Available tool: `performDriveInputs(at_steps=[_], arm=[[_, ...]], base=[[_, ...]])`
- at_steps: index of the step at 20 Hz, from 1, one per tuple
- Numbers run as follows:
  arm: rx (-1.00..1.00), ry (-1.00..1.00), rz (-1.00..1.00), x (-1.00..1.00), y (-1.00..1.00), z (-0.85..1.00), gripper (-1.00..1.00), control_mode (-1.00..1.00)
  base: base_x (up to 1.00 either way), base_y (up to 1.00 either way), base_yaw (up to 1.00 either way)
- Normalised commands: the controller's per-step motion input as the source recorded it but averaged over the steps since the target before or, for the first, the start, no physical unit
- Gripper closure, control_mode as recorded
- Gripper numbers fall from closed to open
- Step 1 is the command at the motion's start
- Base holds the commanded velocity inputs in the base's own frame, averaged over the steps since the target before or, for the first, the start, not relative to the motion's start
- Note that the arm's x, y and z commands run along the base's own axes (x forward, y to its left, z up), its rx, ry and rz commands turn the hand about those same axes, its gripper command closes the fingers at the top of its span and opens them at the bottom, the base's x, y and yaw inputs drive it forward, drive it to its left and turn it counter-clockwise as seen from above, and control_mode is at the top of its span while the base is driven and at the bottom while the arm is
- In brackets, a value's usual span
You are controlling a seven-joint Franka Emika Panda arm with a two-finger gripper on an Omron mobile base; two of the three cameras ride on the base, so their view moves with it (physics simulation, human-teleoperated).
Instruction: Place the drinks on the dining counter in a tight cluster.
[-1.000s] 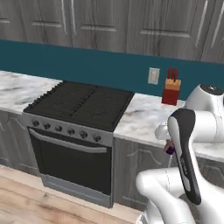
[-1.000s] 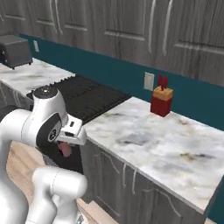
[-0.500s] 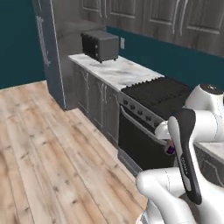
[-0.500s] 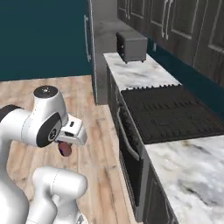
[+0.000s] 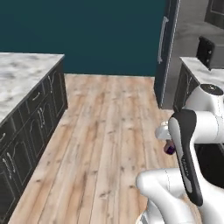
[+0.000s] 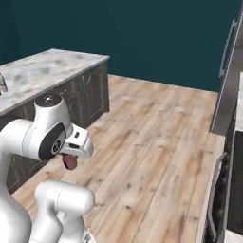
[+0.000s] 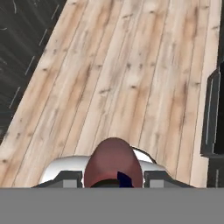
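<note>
Floor: pale wood planks (image 5: 109,131), long boards with visible grain and knots, matte. Back wall flat dark teal (image 5: 87,35), no texture.

Dining counter (image 5: 17,74): white-grey marbled top, smooth; dark grey panelled drawer fronts (image 5: 37,118) with slim metal handles. In the right base view the same counter (image 6: 52,69) runs along the left, and a small bottle-like item (image 6: 3,83) stands at the top's far left edge, cut off by the frame; too little visible to identify.

Tall dark fridge (image 5: 168,48) with a long vertical bar handle. Beside it a marbled worktop carrying a dark boxy toaster (image 5: 209,51).

Gripper (image 7: 113,178): two small dark finger tips (image 7: 70,178) pressed in against either side of the short dark-maroon bottle (image 7: 113,162). Bottle is rounded, dome-shaped from this angle, smooth, dull red-brown, with a small dark blue patch at its lower right. It is pinched between the tips and held up over the wood floor, off any counter. Seen as a maroon blob under the hand in the right base view (image 6: 69,161) and as a purplish glimpse beside the forearm in the left base view (image 5: 169,148).

Writing: none legible on bottle or appliances.
</note>
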Motion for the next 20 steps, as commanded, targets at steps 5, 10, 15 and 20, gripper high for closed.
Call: performDriveInputs(at_steps=[5,10,15,20], arm=[[0.0,0.0,0.0,0.0,0.0,0.0,1.0,1.0],[0.0,0.0,0.0,0.0,0.0,0.0,1.0,1.0],[0.0,0.0,0.0,0.0,0.0,0.0,1.0,1.0],[0.0,0.0,0.0,0.0,0.0,0.0,1.0,1.0]], base=[[1.0,0.0,0.54],[1.0,0.05,0.34],[1.0,0.0,0.57],[1.0,-0.07,0.75]])
